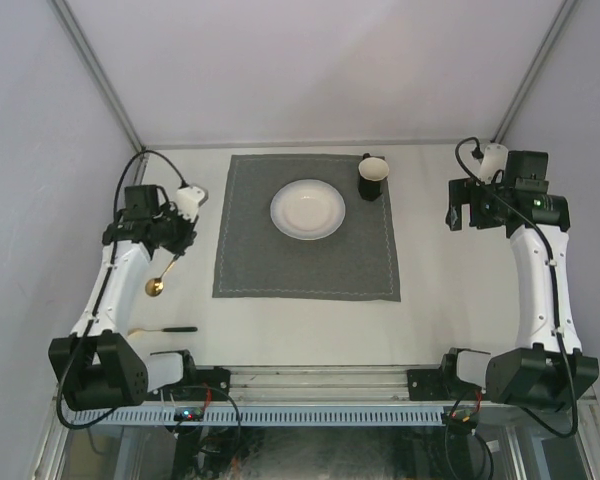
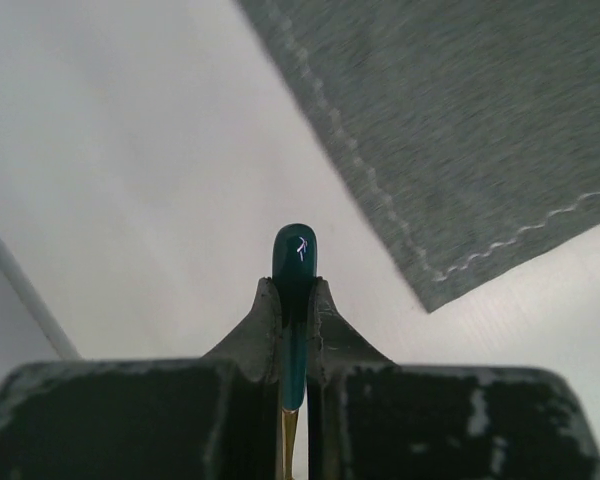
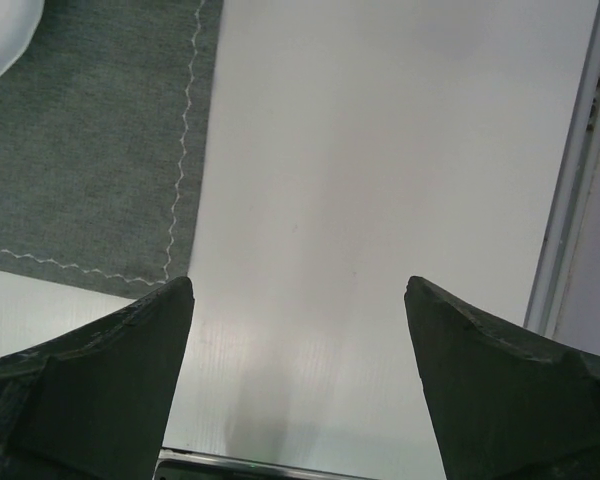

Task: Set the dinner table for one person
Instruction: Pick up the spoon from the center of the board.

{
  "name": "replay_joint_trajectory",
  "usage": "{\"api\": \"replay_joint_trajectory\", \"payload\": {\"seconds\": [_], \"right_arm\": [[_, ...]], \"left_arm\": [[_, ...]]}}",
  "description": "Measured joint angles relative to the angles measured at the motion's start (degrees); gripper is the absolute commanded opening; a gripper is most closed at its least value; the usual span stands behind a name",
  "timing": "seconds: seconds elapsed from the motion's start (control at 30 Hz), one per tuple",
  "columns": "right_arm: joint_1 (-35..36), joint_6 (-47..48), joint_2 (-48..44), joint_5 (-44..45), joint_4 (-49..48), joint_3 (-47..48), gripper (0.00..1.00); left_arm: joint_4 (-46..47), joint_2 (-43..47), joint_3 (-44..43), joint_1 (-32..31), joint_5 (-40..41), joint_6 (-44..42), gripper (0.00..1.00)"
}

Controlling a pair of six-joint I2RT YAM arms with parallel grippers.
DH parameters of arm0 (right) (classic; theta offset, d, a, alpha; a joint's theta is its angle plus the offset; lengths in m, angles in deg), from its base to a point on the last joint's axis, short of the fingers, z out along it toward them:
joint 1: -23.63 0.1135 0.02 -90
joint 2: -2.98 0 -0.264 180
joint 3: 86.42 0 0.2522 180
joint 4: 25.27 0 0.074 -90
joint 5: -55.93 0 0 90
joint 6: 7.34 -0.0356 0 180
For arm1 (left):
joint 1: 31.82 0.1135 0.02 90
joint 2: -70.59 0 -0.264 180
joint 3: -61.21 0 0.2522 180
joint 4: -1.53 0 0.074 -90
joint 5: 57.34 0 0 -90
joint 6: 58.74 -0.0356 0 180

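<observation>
Alu rail [image 1: 320, 375]: runs along near edge, betw both arm bases.
Dinner table [image 1: 450, 290]: big flat off-white rect top, matte, plain, thin alu rails at edges. Lies under everything and fills middle of top view.
Utensil [image 1: 165, 329]: dark handle, gold end, flat on table nr left base. Type unclear.
Spoon [image 1: 155, 286]: gold bowl low, left of mat; dark green handle up in L jaws. Touching table or not, can't tell.
L gripper [image 2: 295, 300]: clamped tight on spoon handle, handle tip pokes past fingers.
Mat [image 1: 305, 260]: grey stitched cloth, square, mid-to-far table.
Plate [image 1: 307, 209]: white, on mat's far half.
R gripper [image 3: 299, 285]: jaws wide apart, bare table betw them, right of mat.
Mug [image 1: 372, 177]: black, on mat's far-right corner.
</observation>
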Motion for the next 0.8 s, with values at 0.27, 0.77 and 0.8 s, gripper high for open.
{"api": "replay_joint_trajectory", "payload": {"seconds": [0.27, 0.77, 0.8], "right_arm": [[0.0, -0.9, -4.2, -4.1, -3.6, -5.3, 0.86], [-0.4, -0.8, -5.7, -2.3, -7.5, -9.8, 0.86], [-0.9, -0.7, -5.8, -1.9, -7.8, -9.8, 0.86]], "left_arm": [[-5.2, -4.3, -5.5, -29.9, 3.1, -3.1, 0.00], [-8.5, -25.7, -26.5, -61.9, 11.0, -14.2, 0.00], [-7.1, -26.6, -26.4, -62.7, 11.8, -14.6, 0.00]]}}
